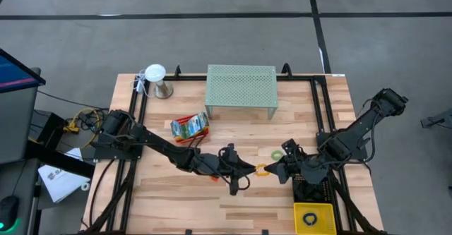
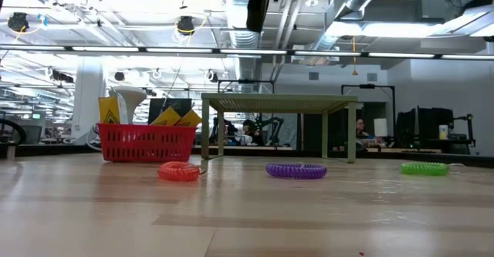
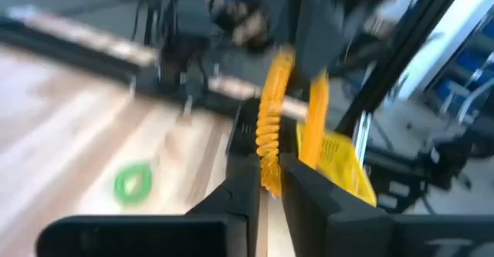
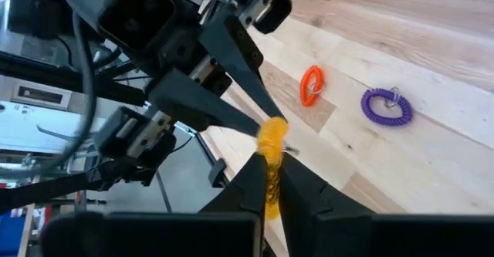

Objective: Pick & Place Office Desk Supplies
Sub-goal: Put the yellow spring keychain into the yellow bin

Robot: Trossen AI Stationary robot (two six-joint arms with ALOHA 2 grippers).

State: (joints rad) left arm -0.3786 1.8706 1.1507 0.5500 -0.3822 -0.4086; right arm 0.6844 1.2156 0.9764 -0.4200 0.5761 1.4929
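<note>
The yellow coil loop [image 1: 262, 169] is pinched by both the left end effector [image 1: 251, 169] and the right end effector [image 1: 272, 170]; it could be stretched or dropped if pulled apart.

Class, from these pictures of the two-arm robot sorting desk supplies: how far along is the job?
Done: one dark loop lies in the yellow tray.
In hand: the yellow coiled loop hangs mid-table between both grippers, the left gripper and the right gripper both pinching it, apparently a handover.
Left: the orange loop, purple loop and green loop lie loose on the table.
</note>
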